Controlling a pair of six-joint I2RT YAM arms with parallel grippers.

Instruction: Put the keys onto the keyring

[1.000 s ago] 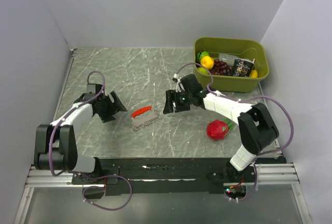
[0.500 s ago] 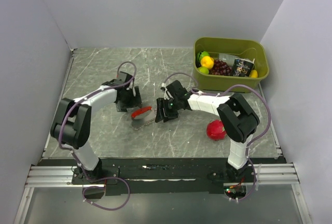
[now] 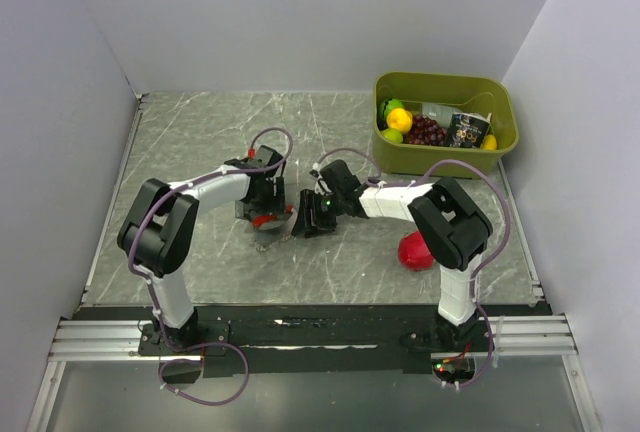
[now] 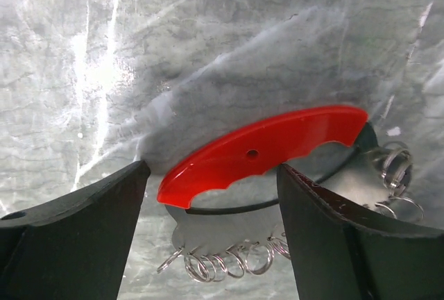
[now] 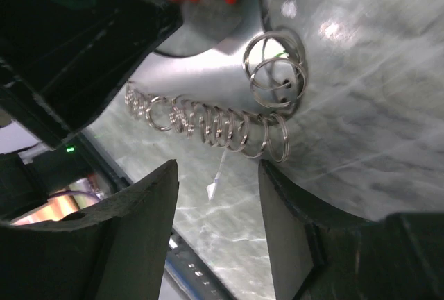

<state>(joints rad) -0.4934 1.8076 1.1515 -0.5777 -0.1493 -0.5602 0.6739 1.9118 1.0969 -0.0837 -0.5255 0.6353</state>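
Both arms have just swung in, so now we see the left tool wide open astride the keys lying on the bench, the right tool open, empty, alongside, grasp likely next.

Robot lab cell: white walls, aluminium rail
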